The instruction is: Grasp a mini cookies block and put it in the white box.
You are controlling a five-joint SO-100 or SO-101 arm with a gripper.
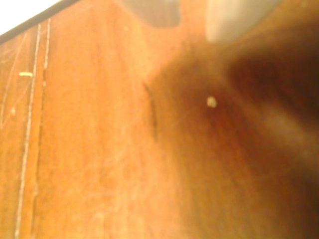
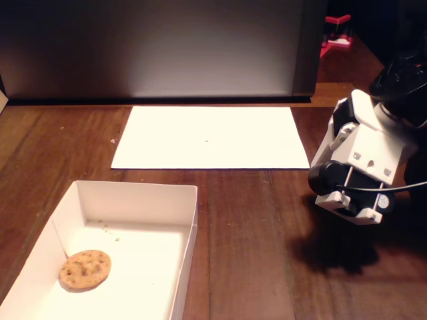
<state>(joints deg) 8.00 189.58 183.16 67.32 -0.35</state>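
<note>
Matt white cardboard box (image 2: 180, 200) and paper sheet (image 2: 210, 137) on scratched, grainy wooden table (image 2: 253, 233).

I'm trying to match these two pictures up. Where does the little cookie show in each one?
Fixed view: the cookie lies flat inside the white box, at lower left, near its left wall.
Wrist view: not in it; just blurred wood, tiny pale crumbs, the gripper's fingertips and a white corner.
Shared landmark: the reddish-brown wooden table, which fills most of the wrist view.

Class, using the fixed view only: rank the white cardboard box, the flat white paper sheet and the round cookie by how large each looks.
1 and 2. The shallow white cardboard box and the flat white paper sheet: unsure, since the box is nearer and cropped.
3. The small round tan chip-specked cookie, clearly smallest, lying inside the box.
</note>
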